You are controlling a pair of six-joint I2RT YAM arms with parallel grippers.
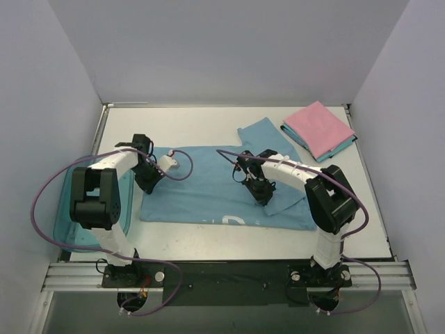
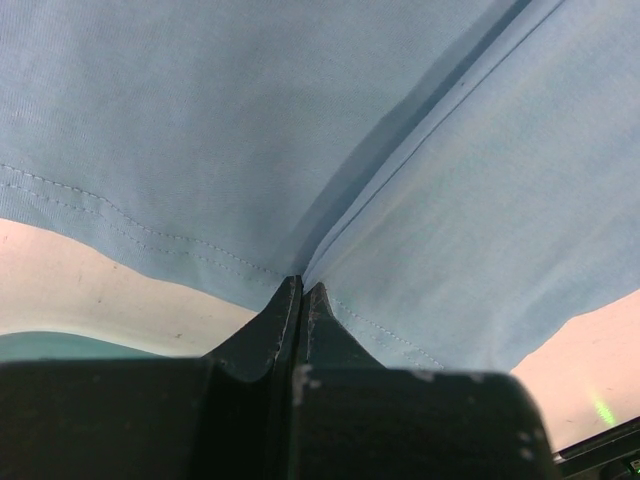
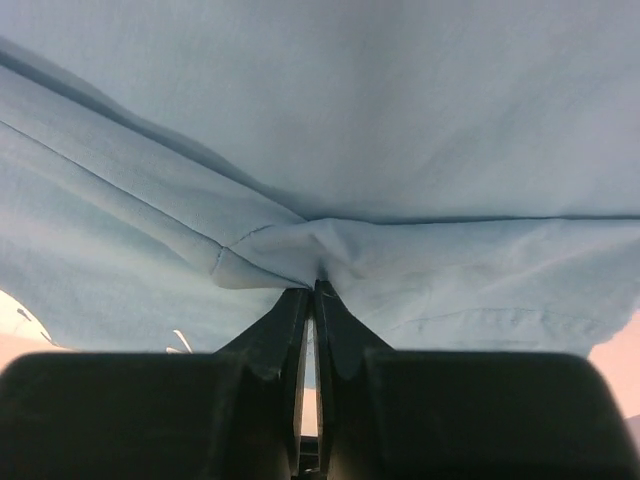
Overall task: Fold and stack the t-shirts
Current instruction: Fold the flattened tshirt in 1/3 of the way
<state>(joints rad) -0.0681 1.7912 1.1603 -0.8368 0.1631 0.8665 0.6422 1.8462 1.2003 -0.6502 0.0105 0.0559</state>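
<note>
A light blue t-shirt (image 1: 208,195) lies spread across the middle of the table, one sleeve (image 1: 268,136) pointing to the back. My left gripper (image 1: 147,182) sits at its left edge. In the left wrist view it (image 2: 302,285) is shut on the stitched hem (image 2: 150,225), and a crease runs up from the tips. My right gripper (image 1: 263,195) is over the shirt's right part. In the right wrist view it (image 3: 312,288) is shut on a small bunched fold of the blue cloth (image 3: 300,250). A folded pink t-shirt (image 1: 320,129) rests on a folded teal one (image 1: 342,147) at the back right.
A translucent teal plastic bin (image 1: 66,209) stands at the table's left edge beside the left arm. White walls close in the left, back and right sides. Purple cables loop over both arms.
</note>
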